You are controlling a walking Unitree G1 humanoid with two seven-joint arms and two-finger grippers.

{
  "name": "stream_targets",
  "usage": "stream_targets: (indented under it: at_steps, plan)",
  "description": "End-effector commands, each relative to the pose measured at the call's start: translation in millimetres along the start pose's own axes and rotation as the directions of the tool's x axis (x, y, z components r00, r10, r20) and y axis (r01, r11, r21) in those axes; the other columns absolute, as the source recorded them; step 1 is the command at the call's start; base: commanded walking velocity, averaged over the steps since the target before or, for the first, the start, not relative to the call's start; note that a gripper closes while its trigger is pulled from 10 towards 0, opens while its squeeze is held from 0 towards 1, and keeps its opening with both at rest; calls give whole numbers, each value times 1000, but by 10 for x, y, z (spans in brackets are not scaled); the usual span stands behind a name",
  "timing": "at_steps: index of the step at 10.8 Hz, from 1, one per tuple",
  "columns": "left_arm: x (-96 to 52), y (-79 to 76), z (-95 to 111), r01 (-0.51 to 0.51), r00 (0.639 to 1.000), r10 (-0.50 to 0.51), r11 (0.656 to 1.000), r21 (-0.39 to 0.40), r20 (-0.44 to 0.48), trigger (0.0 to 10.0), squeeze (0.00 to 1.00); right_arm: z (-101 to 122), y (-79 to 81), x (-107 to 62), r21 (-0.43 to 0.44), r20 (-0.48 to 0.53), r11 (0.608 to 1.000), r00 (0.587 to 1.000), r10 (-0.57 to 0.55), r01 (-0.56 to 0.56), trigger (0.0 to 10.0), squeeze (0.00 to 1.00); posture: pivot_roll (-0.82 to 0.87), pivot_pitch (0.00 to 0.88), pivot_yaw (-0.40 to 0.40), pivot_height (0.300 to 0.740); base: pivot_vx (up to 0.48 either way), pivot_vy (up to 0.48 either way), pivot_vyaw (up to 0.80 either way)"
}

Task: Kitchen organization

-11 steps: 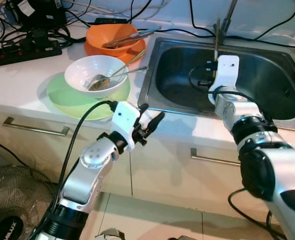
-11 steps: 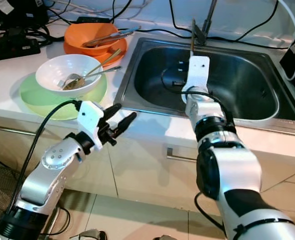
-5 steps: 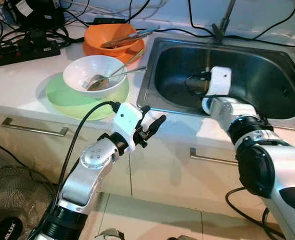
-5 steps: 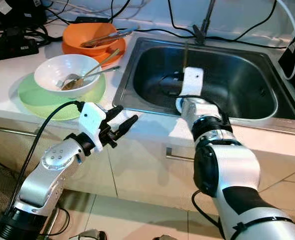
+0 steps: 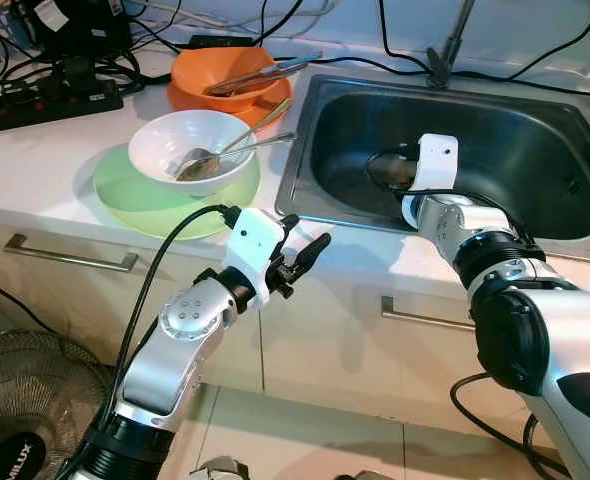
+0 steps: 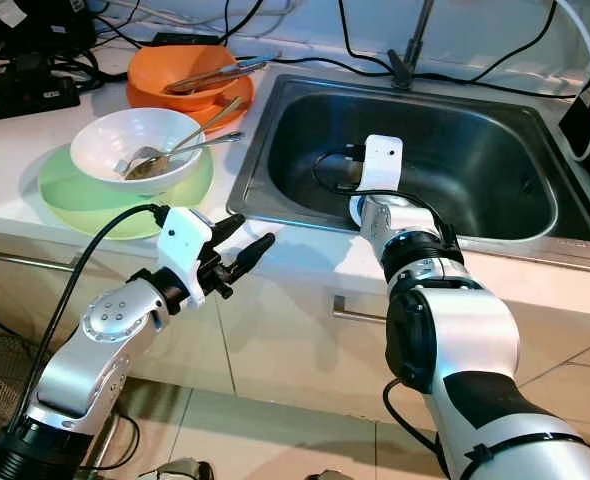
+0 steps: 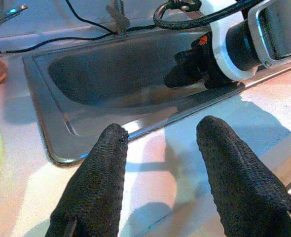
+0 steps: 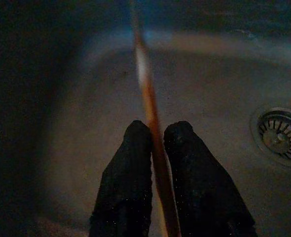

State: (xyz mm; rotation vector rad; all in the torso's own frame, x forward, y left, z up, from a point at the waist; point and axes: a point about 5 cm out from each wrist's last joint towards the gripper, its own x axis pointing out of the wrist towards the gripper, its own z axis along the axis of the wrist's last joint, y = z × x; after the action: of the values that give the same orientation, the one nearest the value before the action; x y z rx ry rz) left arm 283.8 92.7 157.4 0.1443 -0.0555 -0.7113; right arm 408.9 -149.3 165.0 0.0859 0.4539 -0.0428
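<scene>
Steel sink [image 5: 535, 200], right hand [image 8: 158, 132] gripping chopstick [image 8: 148, 108], left hand [image 7: 160, 133] open

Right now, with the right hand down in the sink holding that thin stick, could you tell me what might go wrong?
1. The right hand pinches the thin stick between its fingertips, so it might slip into the sink.
2. The drain lies nearby; the stick's end could catch there.
3. The left hand hovers open over the counter edge, and cables run behind the sink.
</scene>
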Motion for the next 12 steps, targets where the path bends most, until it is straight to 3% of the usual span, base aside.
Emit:
stream_targets:
  at_steps: [1,2,3,4,5,6,7,9,11,12]
  plan:
    - [-16,-30,10,13,1000,-13,1000,3,-2,10000,0,62,11,-10,-5,2,1000,1000,2,-2,10000,1000,130,83,-63,740,0,0,0]
    - [-18,-29,6,12,1000,-12,1000,3,-3,10000,0,72,8,-11,-13,6,1000,1000,3,-3,10000,1000,131,84,-63,740,0,0,0]
    - [-19,-30,6,12,1000,-12,1000,2,-5,10000,0,107,9,-15,-13,26,1000,1000,2,-2,10000,278,131,84,-62,740,0,0,0]
    - [-20,-37,12,11,1000,-11,1000,6,0,10000,0,284,-5,-39,-33,132,999,991,-18,22,10000,0,133,86,-61,740,0,0,0]
    - [-23,-35,20,5,1000,-5,1000,12,7,10000,0,487,13,-83,-27,254,999,967,-11,18,10000,0,130,87,-59,740,0,0,0]
    - [-22,-36,19,-5,1000,4,1000,12,13,10000,0,800,68,-193,-11,452,1000,892,29,-27,10000,0,124,90,-56,740,0,0,0]
    - [-13,-36,13,-13,1000,12,1000,12,17,10000,0,963,129,-286,-56,576,998,815,68,-44,10000,0,114,91,-52,740,0,0,0]
    - [13,-33,3,-30,999,29,999,11,25,10000,0,973,178,-369,-109,690,993,715,114,-53,10000,0,103,90,-48,740,0,0,0]
    - [24,14,-22,-81,996,81,997,12,26,10000,0,862,132,-416,-142,755,989,644,127,-30,10000,0,95,89,-45,740,0,0,0]
    - [21,43,-27,-108,994,108,994,5,32,10000,0,791,81,-487,-140,799,989,585,139,-44,10000,0,94,86,-46,740,0,0,0]
